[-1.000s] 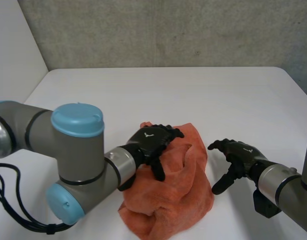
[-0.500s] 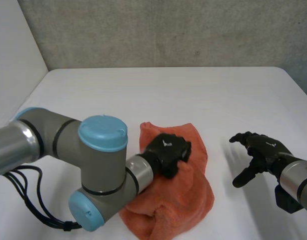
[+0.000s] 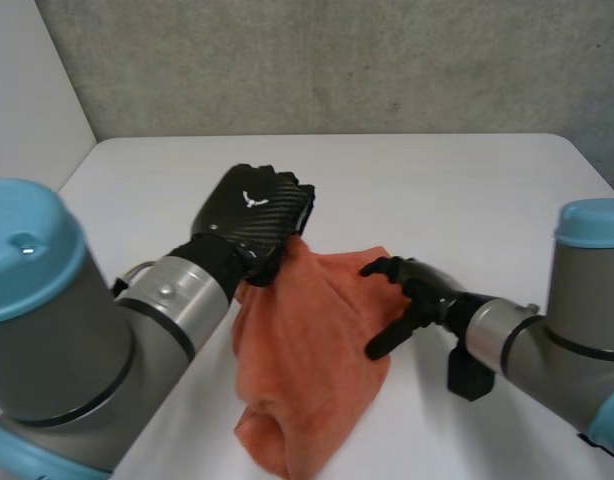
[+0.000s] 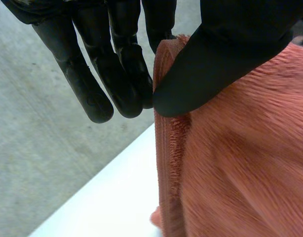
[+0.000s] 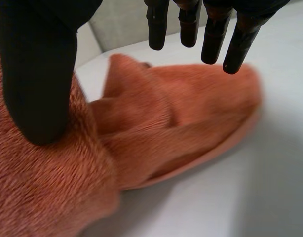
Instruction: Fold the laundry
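An orange towel (image 3: 312,350) lies crumpled on the white table (image 3: 437,190), one end pulled up off the surface. My left hand (image 3: 252,212) holds that raised far end; in the left wrist view its fingers (image 4: 117,74) and thumb pinch the hemmed edge of the towel (image 4: 240,173). My right hand (image 3: 415,292) is open at the towel's right edge, fingers spread. In the right wrist view the thumb (image 5: 38,74) lies against the towel (image 5: 166,133) while the straight fingers hover above its folds.
A grey wall runs behind the table's far edge. A white panel (image 3: 27,100) stands at the far left. Bare tabletop extends beyond and to the right of the towel.
My left hand closed on the towel's far edge and lifted it up and back to the left, stretching the cloth. My right hand moved left, up to the towel's right edge.
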You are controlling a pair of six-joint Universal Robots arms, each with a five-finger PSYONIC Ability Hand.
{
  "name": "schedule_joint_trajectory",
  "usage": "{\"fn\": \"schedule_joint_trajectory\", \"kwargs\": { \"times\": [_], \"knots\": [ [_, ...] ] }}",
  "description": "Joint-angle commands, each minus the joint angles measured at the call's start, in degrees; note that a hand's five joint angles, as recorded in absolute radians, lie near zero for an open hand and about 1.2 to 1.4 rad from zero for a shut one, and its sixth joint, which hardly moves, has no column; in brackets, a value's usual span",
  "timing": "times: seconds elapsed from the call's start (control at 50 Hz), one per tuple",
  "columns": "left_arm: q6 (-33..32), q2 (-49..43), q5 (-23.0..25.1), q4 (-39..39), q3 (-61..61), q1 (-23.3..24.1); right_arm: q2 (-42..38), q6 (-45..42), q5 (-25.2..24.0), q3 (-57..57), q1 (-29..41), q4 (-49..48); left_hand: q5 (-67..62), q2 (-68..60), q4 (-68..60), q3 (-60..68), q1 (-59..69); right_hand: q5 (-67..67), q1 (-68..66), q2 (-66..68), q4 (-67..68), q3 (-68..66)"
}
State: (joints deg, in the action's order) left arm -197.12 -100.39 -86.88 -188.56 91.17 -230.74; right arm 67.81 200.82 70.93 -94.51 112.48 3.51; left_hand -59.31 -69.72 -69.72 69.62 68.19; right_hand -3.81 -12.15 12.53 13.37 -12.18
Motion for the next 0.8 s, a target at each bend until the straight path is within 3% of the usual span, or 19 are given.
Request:
{"fn": "schedule_joint_trajectory", "kwargs": {
  "times": [0.02, 0.14, 0.18, 0.2, 0.22, 0.24, 0.26, 0.4, 0.44, 0.46, 0.5, 0.54, 0.68, 0.8],
  "knots": [
    [-1.6, 4.3, 0.0, -0.1, 1.8, -1.4, -5.0, 4.8, -3.3, 4.4, 5.1, 3.1, -10.7, -10.3, -10.3, 10.4, 11.8, 3.8, 2.2, -2.5, -3.4, 2.2],
    [-2.0, 4.9, 0.1, -0.9, 1.1, -4.9, -6.6, 4.8, -7.2, 7.8, 6.8, 7.1, -10.7, -10.3, -10.3, 10.4, 11.8, -0.5, -2.1, 1.8, 0.9, -2.1],
    [-2.0, 4.9, 0.1, -1.5, 0.8, -6.3, -7.1, 5.0, -9.2, 9.9, 7.0, 7.5, -10.7, -10.3, -10.3, 10.4, 11.8, -30.6, -32.2, 31.9, 31.0, -32.2],
    [-2.0, 4.7, 0.3, -2.5, 0.2, -7.7, -7.1, 5.0, -9.2, 9.9, 7.1, 7.5, -10.7, -10.3, -10.3, 10.4, 11.8, -30.8, -32.4, 32.0, 31.2, -32.4],
    [-1.9, 4.2, 0.5, -3.5, -0.8, -8.8, -7.3, 4.8, -9.8, 11.0, 7.1, 7.5, -10.7, -10.3, -10.3, 10.4, 11.8, -50.1, -51.7, 51.4, 50.5, -51.7],
    [-1.9, 4.2, 0.5, -3.5, -0.8, -8.8, -7.3, 4.8, -9.8, 11.0, 7.1, 7.5, -10.7, -10.3, -10.3, 10.4, 11.8, -50.3, -51.9, 51.5, 50.7, -51.9],
    [-1.9, 4.0, 0.8, -4.4, -1.9, -9.5, -7.3, 4.9, -10.2, 12.5, 7.1, 7.4, -10.7, -10.3, -10.3, 10.4, 11.8, -66.0, -67.7, 67.3, 66.5, -67.7],
    [-1.4, 1.8, 1.7, -7.2, -8.2, -10.1, -6.8, 3.4, -6.2, 26.0, 6.4, 6.8, -10.7, -10.3, -10.3, 10.4, 11.8, -66.2, -67.8, 67.5, 66.6, -67.8],
    [-0.9, 1.6, 1.4, -8.8, -12.6, -10.9, -5.8, 0.7, 1.4, 37.2, 6.0, 6.6, -10.7, -10.3, -10.3, 10.4, 11.8, -66.2, -67.8, 67.5, 66.6, -67.8],
    [-0.9, 1.6, 1.4, -8.8, -12.6, -11.0, -5.8, 0.7, 1.4, 37.2, 6.0, 6.6, -10.7, -10.3, -10.3, 10.4, 11.8, -66.2, -67.8, 67.5, 66.6, -67.8],
    [-0.1, 2.1, 0.7, -11.3, -15.4, -12.4, -3.2, -3.7, 8.0, 45.4, 6.2, 6.5, -10.7, -10.3, -10.3, 10.4, 11.8, -66.2, -67.8, 67.5, 66.6, -67.8],
    [0.8, 2.5, 0.0, -13.0, -15.9, -12.6, -2.0, -6.0, 10.0, 48.0, 6.4, 6.1, -10.7, -10.3, -10.3, 10.4, 11.8, -66.2, -67.8, 67.5, 66.6, -67.8],
    [6.1, 8.8, -2.4, -15.3, -12.0, -13.1, 1.5, -9.8, 8.6, 48.8, 6.5, 1.9, -10.7, -10.3, -10.3, 10.4, 11.8, -66.2, -67.8, 67.5, 66.6, -67.8],
    [7.5, 13.3, -2.2, -15.3, 0.9, -14.3, 0.1, -11.2, 5.1, 43.8, 7.2, 3.0, -10.7, -10.3, -10.3, 10.4, 11.8, -66.2, -67.8, 67.5, 66.6, -67.8]
  ]
}}
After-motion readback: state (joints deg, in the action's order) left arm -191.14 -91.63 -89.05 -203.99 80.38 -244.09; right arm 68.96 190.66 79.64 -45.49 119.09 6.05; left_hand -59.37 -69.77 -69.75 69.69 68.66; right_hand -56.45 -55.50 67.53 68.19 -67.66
